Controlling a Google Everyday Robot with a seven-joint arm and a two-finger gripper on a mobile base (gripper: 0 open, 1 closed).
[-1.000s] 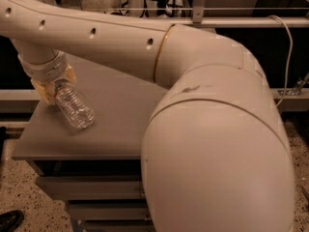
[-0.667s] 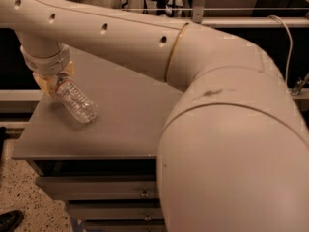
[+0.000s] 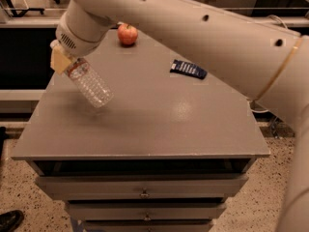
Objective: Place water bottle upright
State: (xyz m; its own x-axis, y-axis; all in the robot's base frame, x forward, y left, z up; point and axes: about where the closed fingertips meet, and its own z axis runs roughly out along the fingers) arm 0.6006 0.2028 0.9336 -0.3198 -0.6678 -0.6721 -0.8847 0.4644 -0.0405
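Water bottle (image 3: 91, 86), clear ribbed plastic, red-banded label unreadable, hangs tilted near the left edge of the grey counter (image 3: 159, 129), its neck pinched by the tan-padded gripper (image 3: 60, 61). Round red apple (image 3: 127, 34) at far edge; dark blue packet (image 3: 188, 69) toward right edge.

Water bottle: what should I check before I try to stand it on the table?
1. Grip: ok. The pincer is shut on the cap end of the water bottle.
2. Bottle upright: not ok. It is tilted, base pointing down and to the right.
3. Base on the table: cannot tell. It looks to hang just above the surface.
4. Landing spot: ok. Only bare tabletop lies under the base.
5. Neighbours: ok. The apple and the blue packet lie well apart from the bottle.
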